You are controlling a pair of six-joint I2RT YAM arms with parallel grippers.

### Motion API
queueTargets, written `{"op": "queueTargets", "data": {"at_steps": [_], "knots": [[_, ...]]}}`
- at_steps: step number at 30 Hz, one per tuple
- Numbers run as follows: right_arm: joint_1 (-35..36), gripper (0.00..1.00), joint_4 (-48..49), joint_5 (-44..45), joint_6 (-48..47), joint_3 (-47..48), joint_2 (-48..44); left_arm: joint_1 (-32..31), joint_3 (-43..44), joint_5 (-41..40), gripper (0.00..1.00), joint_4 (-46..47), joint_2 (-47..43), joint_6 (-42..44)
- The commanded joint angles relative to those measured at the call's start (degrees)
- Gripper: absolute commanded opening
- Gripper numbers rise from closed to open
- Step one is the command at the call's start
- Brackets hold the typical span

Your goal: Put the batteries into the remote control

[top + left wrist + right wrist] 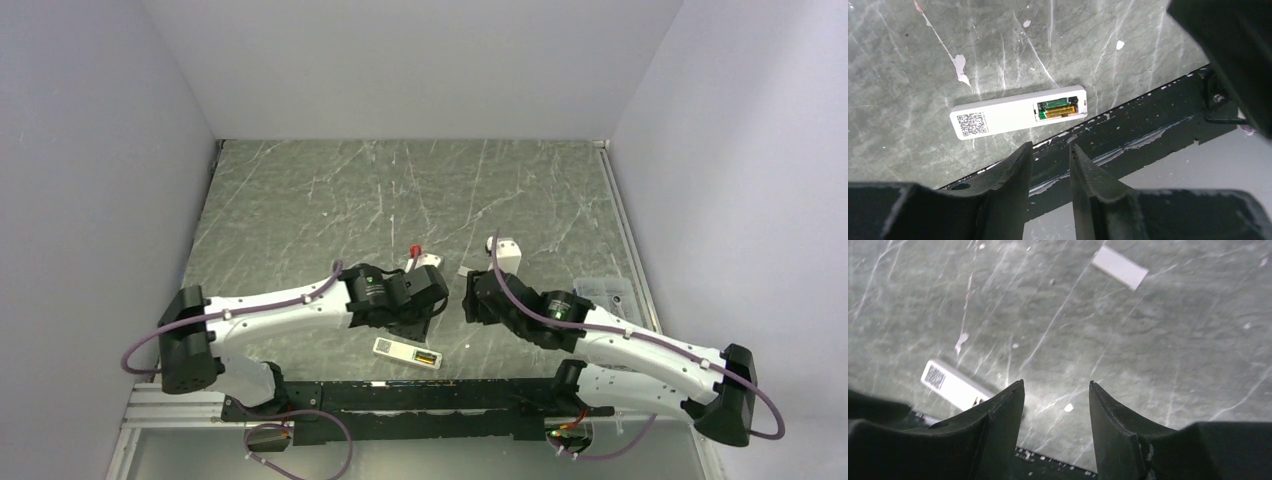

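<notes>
The white remote control (1018, 112) lies flat near the table's front edge (407, 353), its back up, with a QR label at one end. Its battery recess is uncovered, and gold-green batteries (1060, 109) lie inside it. My left gripper (1050, 147) hovers above and just behind the remote. Its fingers stand a little apart with nothing between them. My right gripper (1056, 385) is open and empty over bare table to the right of the remote (950, 384), whose recess end is hidden behind one finger. Both grippers face each other at mid-table (440, 288) (470, 297).
A small flat white cover piece (1120, 267) lies apart on the marbled table. A clear plastic packet (605, 293) sits near the right edge. The black mounting rail (1148, 125) runs along the front, just beside the remote. Grey walls enclose three sides.
</notes>
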Motion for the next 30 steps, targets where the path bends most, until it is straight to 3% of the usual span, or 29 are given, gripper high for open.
{"op": "queueTargets", "data": {"at_steps": [1,6,10,12,13,14,30], "knots": [[-8.3,0.54,1.0,-6.3,-10.6,3.4,1.9,0.5,0.1,-2.6,0.41,-0.7,-5.7,1.7],[-15.4,0.6,3.1,-13.0,-17.5,5.1,6.5,2.0,-1.4,-2.6,0.54,-1.2,-10.9,3.0],[-18.4,0.73,4.8,-16.2,-21.3,7.0,12.0,3.7,-2.2,-2.0,0.68,-2.6,-14.8,4.4],[-20.0,0.76,6.2,-18.1,-23.3,7.6,14.7,4.2,-2.3,-1.8,0.79,-3.2,-16.5,5.1],[-20.9,0.77,6.7,-18.6,-24.1,8.1,16.2,4.3,-2.3,-1.8,0.94,-3.4,-17.2,5.5],[-21.6,0.78,7.2,-19.2,-24.9,8.5,17.5,4.5,-2.2,-1.9,0.99,-3.8,-18.1,5.8],[-30.0,0.78,12.2,-26.9,-31.9,18.1,36.2,7.3,-3.3,-2.7,0.99,-7.7,-30.7,11.1]]}}
